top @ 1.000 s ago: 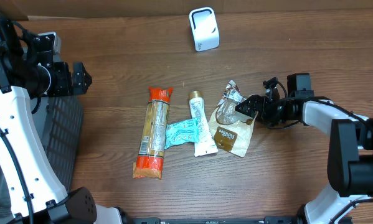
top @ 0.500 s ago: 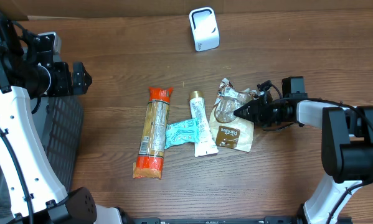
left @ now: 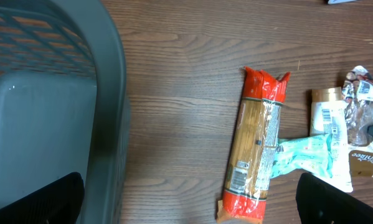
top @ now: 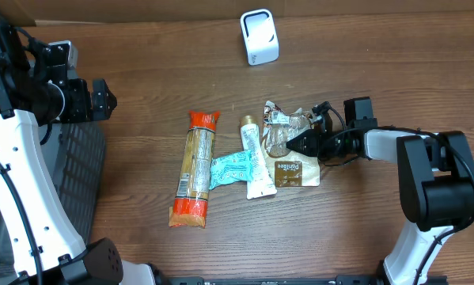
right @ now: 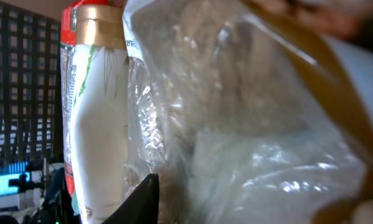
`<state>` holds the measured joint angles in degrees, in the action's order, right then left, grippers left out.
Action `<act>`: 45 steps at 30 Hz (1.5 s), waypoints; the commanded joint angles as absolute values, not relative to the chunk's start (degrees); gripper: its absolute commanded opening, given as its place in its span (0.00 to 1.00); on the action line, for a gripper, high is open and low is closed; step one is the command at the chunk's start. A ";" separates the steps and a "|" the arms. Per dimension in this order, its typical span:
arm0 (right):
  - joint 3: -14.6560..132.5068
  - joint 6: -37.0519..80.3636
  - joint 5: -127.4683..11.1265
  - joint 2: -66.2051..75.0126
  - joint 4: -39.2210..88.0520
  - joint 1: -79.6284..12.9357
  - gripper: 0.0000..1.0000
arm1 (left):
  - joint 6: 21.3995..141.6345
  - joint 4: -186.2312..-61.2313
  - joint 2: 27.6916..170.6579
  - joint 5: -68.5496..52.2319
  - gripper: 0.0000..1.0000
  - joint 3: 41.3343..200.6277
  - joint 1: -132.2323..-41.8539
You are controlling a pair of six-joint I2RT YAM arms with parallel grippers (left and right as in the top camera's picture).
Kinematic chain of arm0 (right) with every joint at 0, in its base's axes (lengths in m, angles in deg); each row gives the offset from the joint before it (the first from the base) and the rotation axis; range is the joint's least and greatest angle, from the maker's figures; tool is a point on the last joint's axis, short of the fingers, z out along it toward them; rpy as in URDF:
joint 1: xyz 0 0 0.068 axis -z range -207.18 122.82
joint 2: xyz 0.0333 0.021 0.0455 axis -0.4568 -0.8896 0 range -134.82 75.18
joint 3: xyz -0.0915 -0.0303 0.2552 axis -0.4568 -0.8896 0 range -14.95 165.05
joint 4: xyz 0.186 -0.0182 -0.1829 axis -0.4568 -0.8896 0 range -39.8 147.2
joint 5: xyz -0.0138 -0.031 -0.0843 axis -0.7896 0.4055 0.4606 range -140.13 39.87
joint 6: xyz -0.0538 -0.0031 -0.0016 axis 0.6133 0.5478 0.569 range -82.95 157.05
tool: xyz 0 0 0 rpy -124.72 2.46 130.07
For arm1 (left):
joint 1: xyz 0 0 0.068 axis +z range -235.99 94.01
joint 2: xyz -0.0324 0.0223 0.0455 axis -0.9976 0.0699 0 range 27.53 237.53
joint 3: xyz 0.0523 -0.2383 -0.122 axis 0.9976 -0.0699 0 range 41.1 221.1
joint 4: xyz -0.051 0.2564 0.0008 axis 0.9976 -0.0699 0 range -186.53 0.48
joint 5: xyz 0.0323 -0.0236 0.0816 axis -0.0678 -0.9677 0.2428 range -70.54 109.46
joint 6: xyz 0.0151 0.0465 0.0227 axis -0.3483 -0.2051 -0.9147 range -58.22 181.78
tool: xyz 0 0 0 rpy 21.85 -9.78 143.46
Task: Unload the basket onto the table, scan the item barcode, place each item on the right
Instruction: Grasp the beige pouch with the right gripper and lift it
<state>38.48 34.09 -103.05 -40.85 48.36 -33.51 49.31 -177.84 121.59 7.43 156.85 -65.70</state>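
Overhead first: over the last second the right tool (top: 293, 143) has slid left across the desk (top: 363, 229) into the snack bag (top: 297, 171). The bag has been shoved along with it, so its brown half now lies against the white tube (top: 254, 162) and its clear top has crumpled up. The jaws, spread a second ago, now come to a narrow point on the bag's right edge; whether they have actually bitten the film I cannot tell. I judge this to be the pick-up step, with the carry to the scanner (top: 259, 37), well apart at the far edge, not yet begun. The left tool (top: 104, 98) has not moved and hangs near the basket (top: 78, 182), away from the items. The white barcode label shows near the top of the bag from here, so the face that must be turned to the scanner is the one now up

From the left wrist, its own jaws stand at the two lower corners, wide apart and empty. The pasta packet (left: 256, 146) and teal sachet (left: 301, 158) are plain, but the bag is cut off at the right edge

From the right wrist, crinkled clear film fills nearly everything, blurred by closeness. One dark finger (right: 144, 198) shows at the bottom and the other is hidden, while the tube stands just beside the bag on the left
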 commanded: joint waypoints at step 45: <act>66.54 60.58 -124.36 -5.62 -4.97 -28.48 0.04 | 48.04 -177.75 121.94 6.49 0.99 156.67 -65.77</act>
<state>65.30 59.69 -115.40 -7.76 -5.04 -28.09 49.31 -177.84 121.59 7.43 156.85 -65.70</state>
